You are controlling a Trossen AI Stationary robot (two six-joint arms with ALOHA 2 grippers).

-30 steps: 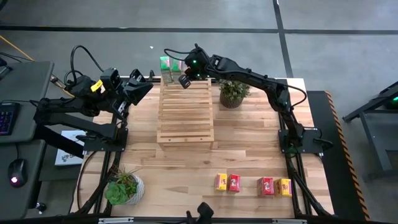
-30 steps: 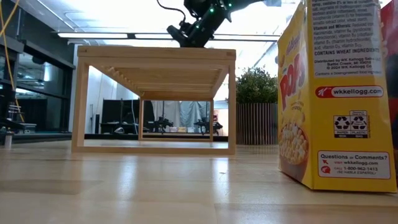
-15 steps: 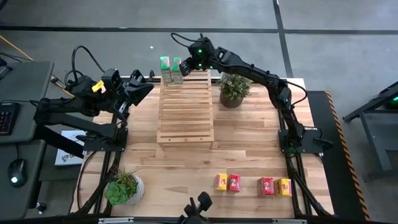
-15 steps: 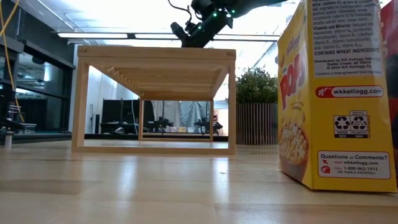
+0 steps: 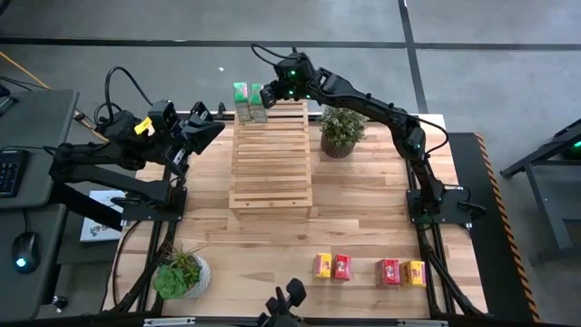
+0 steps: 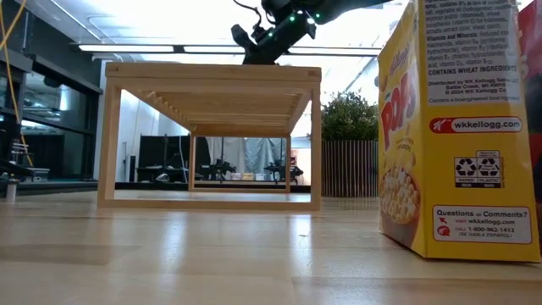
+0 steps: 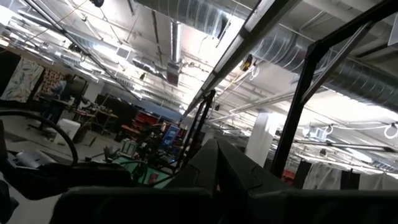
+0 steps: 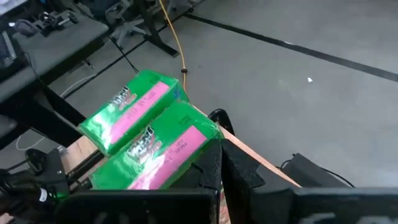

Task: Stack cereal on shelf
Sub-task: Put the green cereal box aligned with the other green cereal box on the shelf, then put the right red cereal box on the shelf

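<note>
Bright overhead light - window glare, blurred foreground.

A potted plant [image 5: 341, 134] stands on the wooden table [image 5: 363, 227] near its far edge, and a second plant in a pale pot [image 5: 180, 273] sits at the near left corner. Off the table's left side is a grey desk [image 5: 27, 136] carrying a keyboard [image 5: 8, 173] and a mouse [image 5: 24, 252] — the keyboard only partly in view. The floor beyond is grey concrete [image 5: 490, 73], crossed by dark lines. Overhead, the left wrist view shows silver ductwork [image 7: 292, 46] and ceiling lights — far off.
</note>
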